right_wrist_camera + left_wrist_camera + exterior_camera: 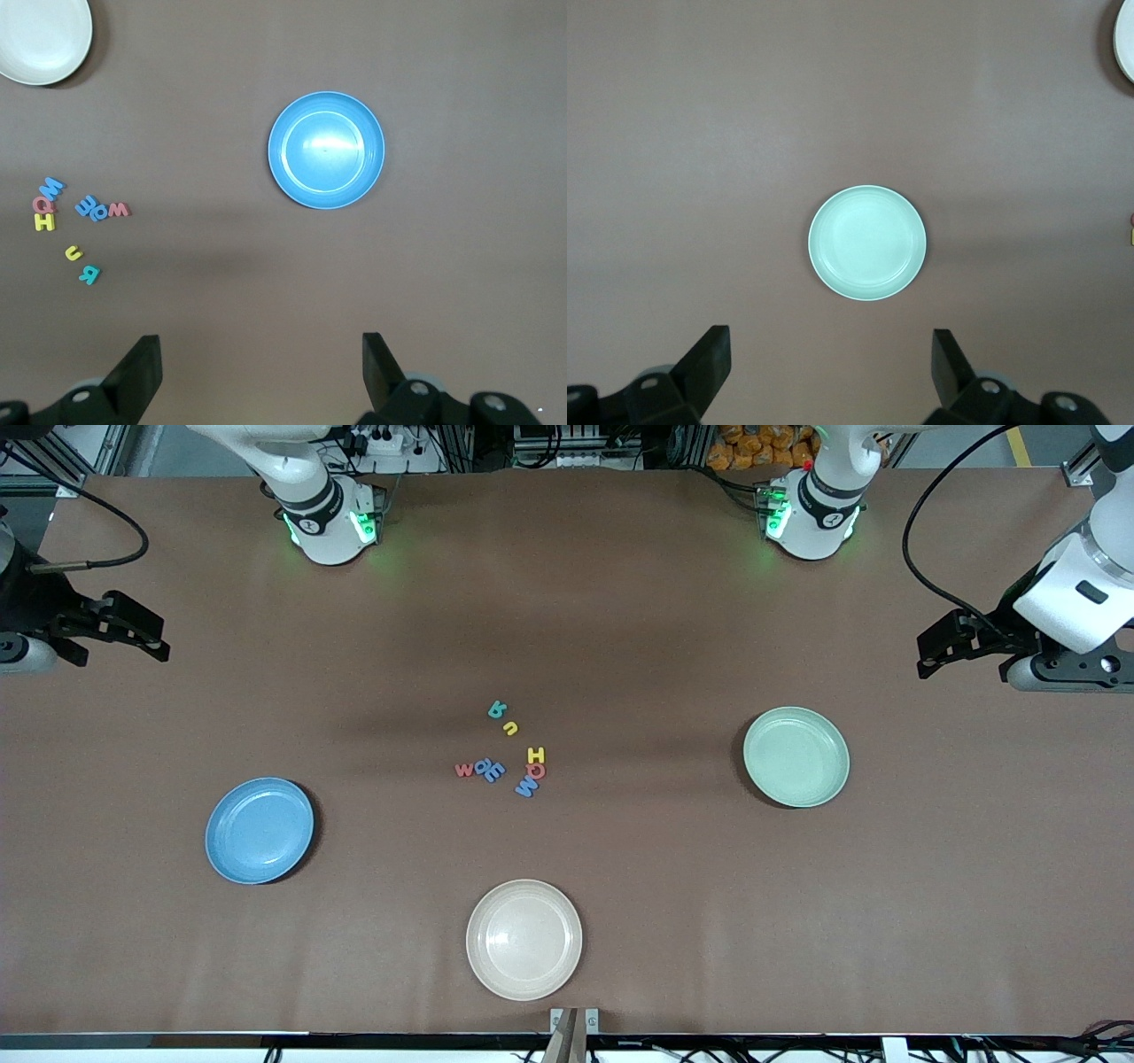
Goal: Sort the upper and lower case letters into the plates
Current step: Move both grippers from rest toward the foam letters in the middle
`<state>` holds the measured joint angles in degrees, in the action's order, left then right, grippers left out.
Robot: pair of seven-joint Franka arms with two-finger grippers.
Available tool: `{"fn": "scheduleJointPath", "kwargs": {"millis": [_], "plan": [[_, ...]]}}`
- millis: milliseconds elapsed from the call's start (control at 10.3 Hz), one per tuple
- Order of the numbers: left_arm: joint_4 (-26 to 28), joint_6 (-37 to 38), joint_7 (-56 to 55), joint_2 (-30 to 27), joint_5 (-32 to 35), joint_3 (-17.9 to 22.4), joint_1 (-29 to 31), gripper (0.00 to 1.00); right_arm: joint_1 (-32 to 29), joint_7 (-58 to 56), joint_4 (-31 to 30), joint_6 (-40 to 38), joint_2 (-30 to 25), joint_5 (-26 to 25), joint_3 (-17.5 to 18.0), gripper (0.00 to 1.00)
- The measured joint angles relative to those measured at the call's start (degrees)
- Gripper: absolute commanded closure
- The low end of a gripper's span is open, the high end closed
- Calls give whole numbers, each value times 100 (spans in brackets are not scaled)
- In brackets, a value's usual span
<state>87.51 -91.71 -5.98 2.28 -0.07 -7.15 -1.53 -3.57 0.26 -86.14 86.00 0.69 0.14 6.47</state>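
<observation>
One brown table [620, 602], three plates [524, 939]

obstacles: we see letters [503, 749] clustered mid-table | plates [796, 756] well apart, bare table [620, 646] between

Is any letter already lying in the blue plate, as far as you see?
No, the blue plate holds nothing; the letters lie together on the table.
</observation>
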Motion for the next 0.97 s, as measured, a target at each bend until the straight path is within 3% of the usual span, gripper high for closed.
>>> {"fn": "scheduleJointPath", "kwargs": {"millis": [580, 966], "plan": [[65, 5, -2, 202, 0, -100, -12, 0, 2, 0, -100, 28, 46, 7, 3, 0], [117, -506, -1087, 1204, 157, -423, -616, 0, 428, 8, -610, 406, 453, 32, 66, 0]]}}
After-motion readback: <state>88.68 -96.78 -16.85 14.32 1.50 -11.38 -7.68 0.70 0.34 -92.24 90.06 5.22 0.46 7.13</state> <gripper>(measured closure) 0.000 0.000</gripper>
